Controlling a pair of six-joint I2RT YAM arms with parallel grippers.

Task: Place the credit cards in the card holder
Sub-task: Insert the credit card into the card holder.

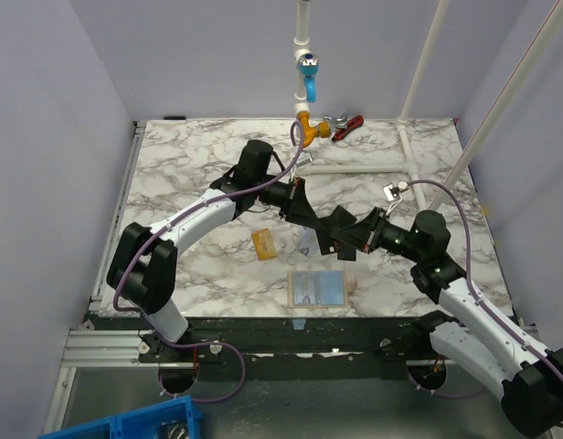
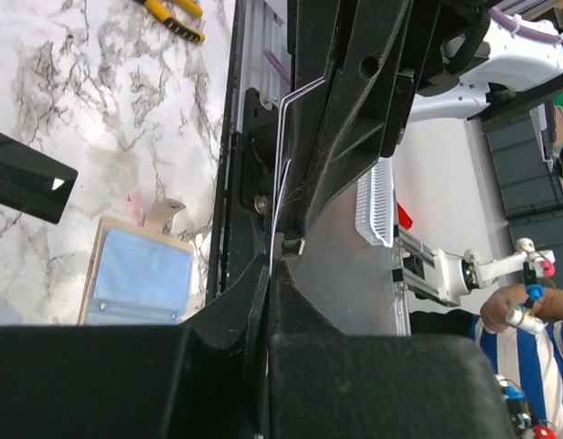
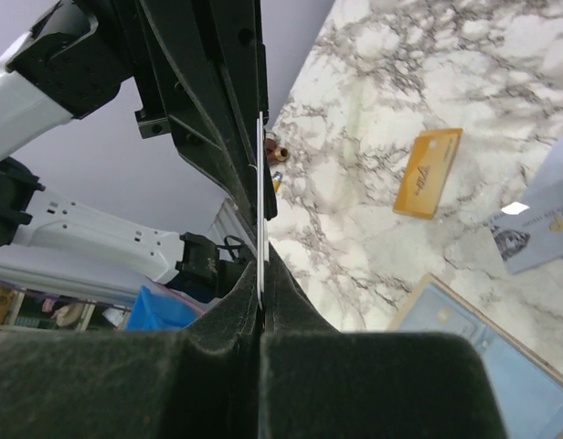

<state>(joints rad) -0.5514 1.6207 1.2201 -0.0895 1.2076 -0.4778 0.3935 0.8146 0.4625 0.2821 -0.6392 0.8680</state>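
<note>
The card holder [image 1: 318, 289] [image 2: 140, 274] [image 3: 483, 366] lies open and flat near the table's front edge, light-blue inside up. A gold-orange card [image 1: 262, 244] [image 3: 429, 172] and a pale patterned card [image 1: 306, 240] [image 3: 536, 233] lie on the marble just behind it. A flat glossy black card [image 2: 26, 174] shows at the left of the left wrist view. My left gripper [image 1: 318, 222] [image 2: 274, 251] and right gripper [image 1: 347, 240] [image 3: 263, 265] meet tip to tip above the table. Both are shut on one thin card [image 2: 281, 165] [image 3: 261, 201], seen edge-on in the wrist views, its black face showing from above.
A red-handled tool lies at the table's back edge beside a white pipe [image 1: 304, 55], and a yellow-handled one at the table's right side. A metal rail [image 1: 263, 334] runs along the near edge. Blue bins [image 1: 126, 422] sit on the floor at the lower left.
</note>
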